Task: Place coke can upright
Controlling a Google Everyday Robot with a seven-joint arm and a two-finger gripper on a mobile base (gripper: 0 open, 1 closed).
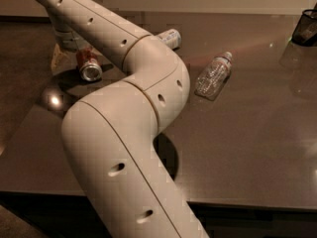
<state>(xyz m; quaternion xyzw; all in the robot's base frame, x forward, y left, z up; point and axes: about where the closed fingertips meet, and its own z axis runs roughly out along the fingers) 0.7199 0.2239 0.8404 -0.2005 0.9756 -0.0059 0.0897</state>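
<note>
The coke can (88, 66) is red and lies on its side on the dark table (257, 133) at the far left, its silver end facing me. The gripper (69, 46) is at the end of my big white arm (133, 113), directly over and just behind the can, low to the table. Its lower part is partly hidden by the arm and the can. I cannot tell whether it touches the can.
A clear plastic bottle (213, 75) lies on its side mid-table. A second lying container with a pale label (169, 37) peeks out behind the arm. A black mesh holder (306, 28) stands at the far right. The table's front edge runs along the bottom.
</note>
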